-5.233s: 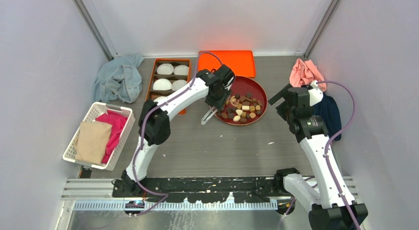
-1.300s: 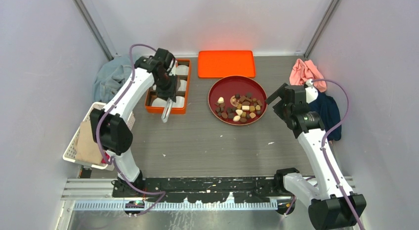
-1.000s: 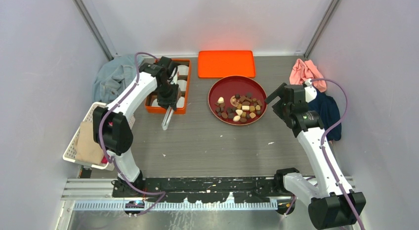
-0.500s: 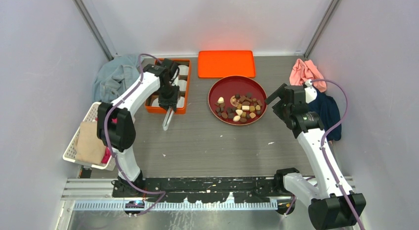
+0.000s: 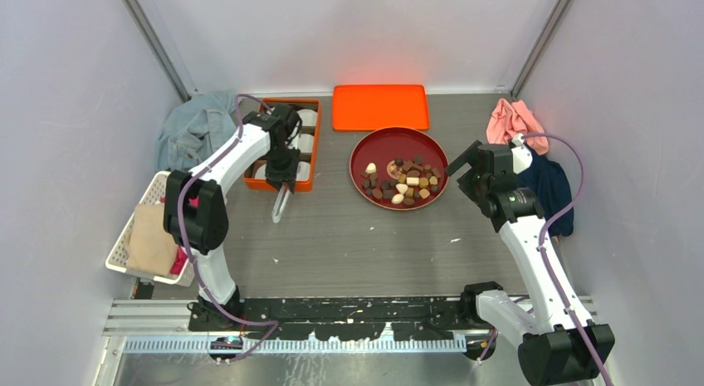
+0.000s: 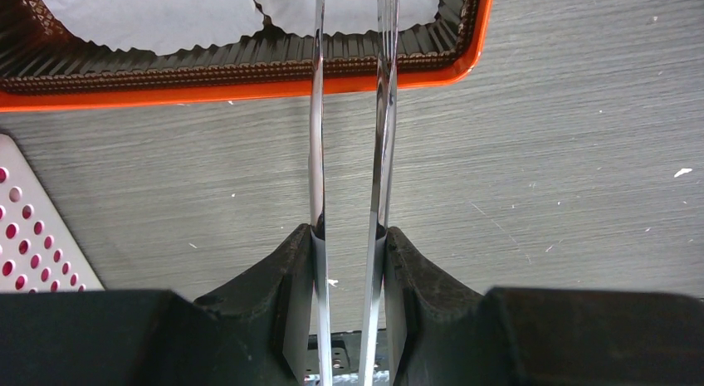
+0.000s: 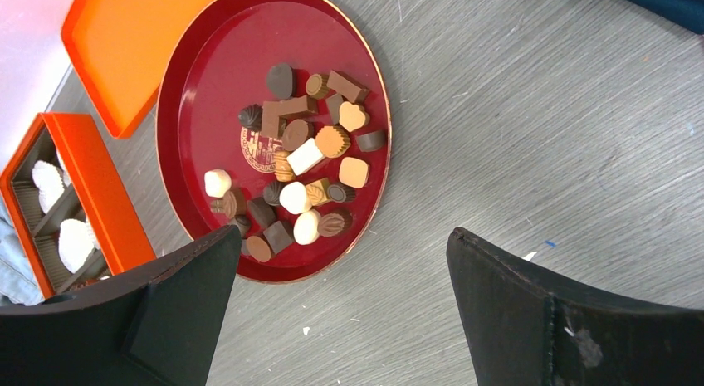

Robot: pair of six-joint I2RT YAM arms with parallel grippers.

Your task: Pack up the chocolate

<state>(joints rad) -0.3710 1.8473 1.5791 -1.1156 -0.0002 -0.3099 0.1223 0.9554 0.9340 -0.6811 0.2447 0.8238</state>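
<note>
Grey wood-grain table [image 5: 357, 236] lies bare in a broad stretch between the arms. The left gripper [image 6: 349, 236] pinches metal tweezers [image 6: 382, 112], blades slightly apart, hanging by the near rim of the orange box [image 6: 207, 91] that holds white paper cups [image 6: 149, 12]. The chocolate [image 7: 303, 166] lies clustered on a round red plate [image 7: 191, 95], apart from the box. The right gripper [image 7: 344, 261] hovers by the plate's right edge, fingers spread wide.
</note>
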